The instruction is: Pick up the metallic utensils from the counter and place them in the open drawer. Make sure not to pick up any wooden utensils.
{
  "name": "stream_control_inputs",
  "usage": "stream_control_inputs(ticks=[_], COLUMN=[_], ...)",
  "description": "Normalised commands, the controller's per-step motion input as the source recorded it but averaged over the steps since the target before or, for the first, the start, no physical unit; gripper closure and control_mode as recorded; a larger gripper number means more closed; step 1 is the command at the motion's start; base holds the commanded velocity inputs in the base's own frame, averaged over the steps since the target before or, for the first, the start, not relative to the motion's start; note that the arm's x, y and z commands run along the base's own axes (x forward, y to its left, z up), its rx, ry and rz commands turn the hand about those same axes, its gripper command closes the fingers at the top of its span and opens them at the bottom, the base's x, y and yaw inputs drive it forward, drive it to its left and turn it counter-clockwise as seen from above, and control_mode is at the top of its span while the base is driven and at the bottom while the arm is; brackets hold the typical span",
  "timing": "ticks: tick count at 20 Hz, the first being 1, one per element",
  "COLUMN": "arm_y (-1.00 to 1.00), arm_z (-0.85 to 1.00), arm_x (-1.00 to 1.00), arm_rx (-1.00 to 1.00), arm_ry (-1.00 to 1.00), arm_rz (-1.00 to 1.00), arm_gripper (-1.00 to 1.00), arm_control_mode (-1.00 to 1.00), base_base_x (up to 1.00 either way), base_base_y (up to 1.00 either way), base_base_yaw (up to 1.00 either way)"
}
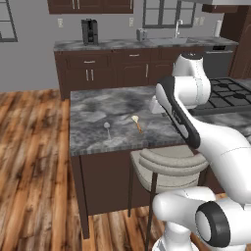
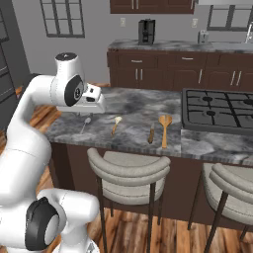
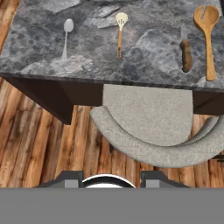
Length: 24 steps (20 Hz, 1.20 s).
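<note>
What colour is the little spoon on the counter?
Shiny silver-grey. The spoon shows best in the hand view.

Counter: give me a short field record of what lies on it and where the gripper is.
counter: marbled grey slab
silver spoon: leftmost in hand view, lying flat
small wooden utensil: right of the spoon, pale head
knife: brown handle, further right
large wooden spoon: beside the knife
stool: grey seat below the counter edge
gripper: above the stool, holding nothing

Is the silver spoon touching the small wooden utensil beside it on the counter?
Apart. The hand view shows bare marbled counter between the silver spoon and the small wooden utensil.
</note>
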Motion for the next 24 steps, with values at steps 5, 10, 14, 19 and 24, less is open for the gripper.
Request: stream_control_inputs(ticks=[5,10,14,19,24], arm_y=[-0.23,-0.62,-0.62,-0.51,-0.38], arm_z=[-0.02,-0.11,-0.23,-0.29,-0.51], arm_x=[0.00,0.33,0.41,0.46,0.50], arm_rx=[-0.01,-0.01,-0.05,-0.08,-0.10], arm_ry=[-0.01,-0.01,0.01,0.04,0.06], arm_rz=[0.00,0.00,-0.05,-0.10,-0.11], arm_gripper=[-1.00,-1.00,-1.00,-1.00,-1.00], arm_control_mode=[-1.00,-1.00,-1.00,-1.00,-1.00], base_base_x=[0.00,0.00,0.00,0.00,0.00], base_base_y=[0.00,0.00,0.00,0.00,0.00], base_base_yaw=[0.00,0.00,0.00,0.00,0.00])
